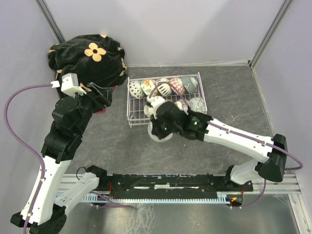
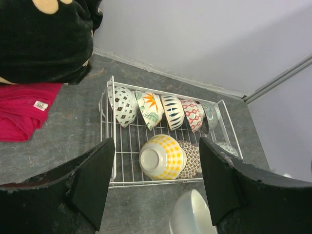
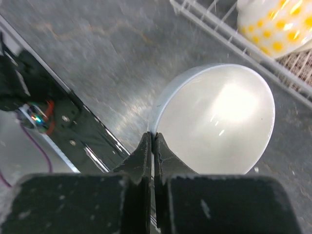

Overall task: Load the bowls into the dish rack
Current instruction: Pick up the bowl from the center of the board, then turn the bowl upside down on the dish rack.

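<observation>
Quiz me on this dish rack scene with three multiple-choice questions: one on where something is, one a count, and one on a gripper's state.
1. Where is the plain white bowl?
A) in the rack's back row
B) outside the dish rack, by its near side
C) underneath the rack

2. How many bowls stand on edge in the rack's back row?
A) three
B) five
C) eight

3. How does the left gripper stand?
A) open and empty
B) shut on a bowl
C) shut on a rack wire

Answers:
1 B, since it sits on the near side of the rack's front wire.
2 B, since the left wrist view shows five side by side.
3 A, since its fingers stand wide apart with nothing between them.
</observation>
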